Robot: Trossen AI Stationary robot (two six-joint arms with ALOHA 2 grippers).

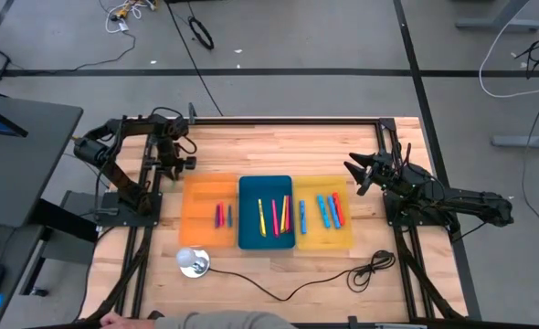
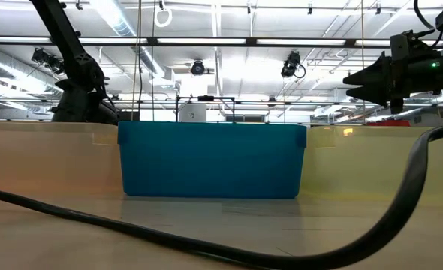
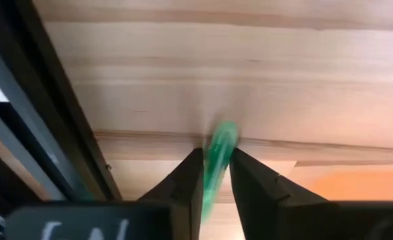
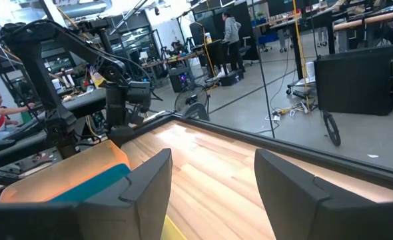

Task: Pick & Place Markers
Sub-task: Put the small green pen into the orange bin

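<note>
The left tool (image 1: 180, 164) is down at the far left of the wooden worktop (image 1: 279, 137), just past the far left corner of the orange tray (image 1: 196, 215). Its wrist view shows its two fingers (image 3: 183, 183) pinching in on a green marker (image 3: 218, 157). The fingers are narrow and seem to touch the marker on both sides, but I cannot tell if the grip is tight yet. So the step in hand looks like picking up this one marker.

The other markers already lie in the three trays. A few are in the orange tray, some in the blue tray (image 1: 248, 239) in the middle, and some in the yellow tray (image 1: 343, 239) on the right.

The right tool (image 1: 357, 171) waits above the far right of the worktop, near the yellow tray. Its fingers are partly apart and hold nothing.

Next, I think the left tool should squeeze the marker firmly and lift it straight up. Then it can carry it over a tray and let go. Which tray suits a green one, I cannot tell.
</note>
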